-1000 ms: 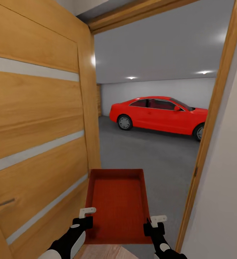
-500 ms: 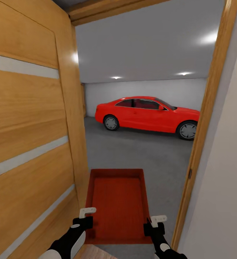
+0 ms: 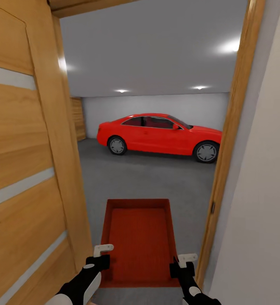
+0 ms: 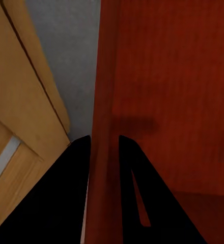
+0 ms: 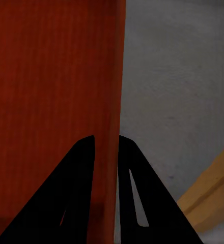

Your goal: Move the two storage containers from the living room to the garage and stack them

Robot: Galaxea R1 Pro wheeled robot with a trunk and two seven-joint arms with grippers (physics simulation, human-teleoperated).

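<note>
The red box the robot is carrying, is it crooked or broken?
No, nothing stands out. The storage container sits level and whole, with the left gripper and right gripper each pinching a side wall, facing the red car.

Two black grippers, left (image 3: 102, 254) and right (image 3: 181, 262), hold a red-orange open-top storage container (image 3: 138, 241) in a wooden doorway (image 3: 225, 169); beyond, a red car (image 3: 159, 133) on dark grey floor (image 3: 148, 178).

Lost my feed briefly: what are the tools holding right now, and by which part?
Both hold the storage container: left tool pinches its left side wall, right tool its right side wall.
</note>
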